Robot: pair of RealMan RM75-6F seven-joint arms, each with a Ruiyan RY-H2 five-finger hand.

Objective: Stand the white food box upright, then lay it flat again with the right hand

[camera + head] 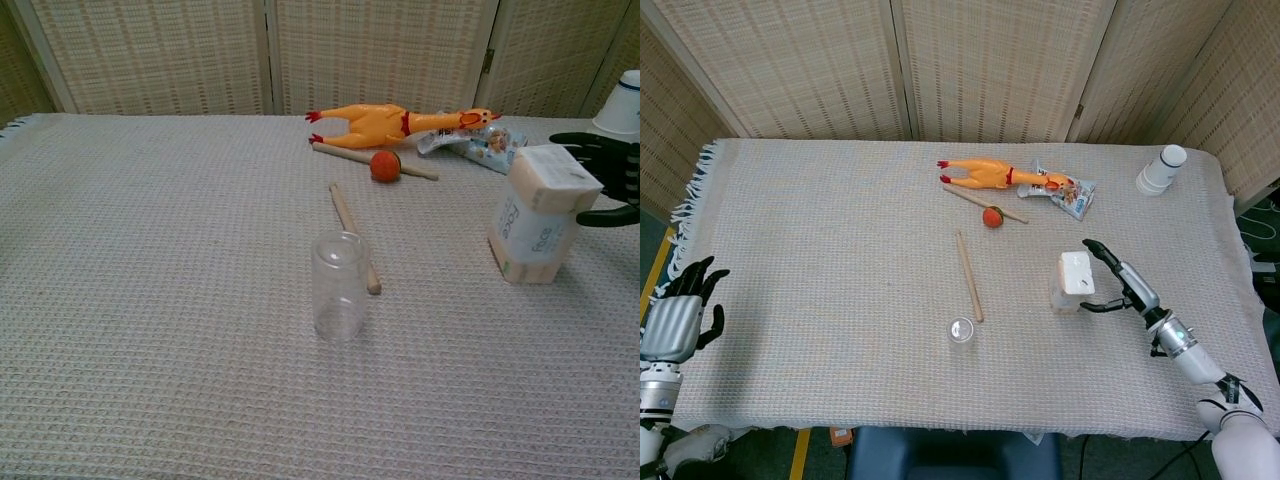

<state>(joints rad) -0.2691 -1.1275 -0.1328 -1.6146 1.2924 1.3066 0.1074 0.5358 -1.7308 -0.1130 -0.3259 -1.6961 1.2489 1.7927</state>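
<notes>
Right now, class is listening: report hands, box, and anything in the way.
Right hand open at white food box's right side; contact unclear. Box on end, tilted toward the hand. Left hand idle off the table's left edge. Snack packet lies well behind the box; nothing in the way.

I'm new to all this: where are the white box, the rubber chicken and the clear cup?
white food box (540,225): chest view, printed side face.
rubber chicken (385,124): chest view, orange body.
clear cup (339,287): chest view, its wall.
</notes>
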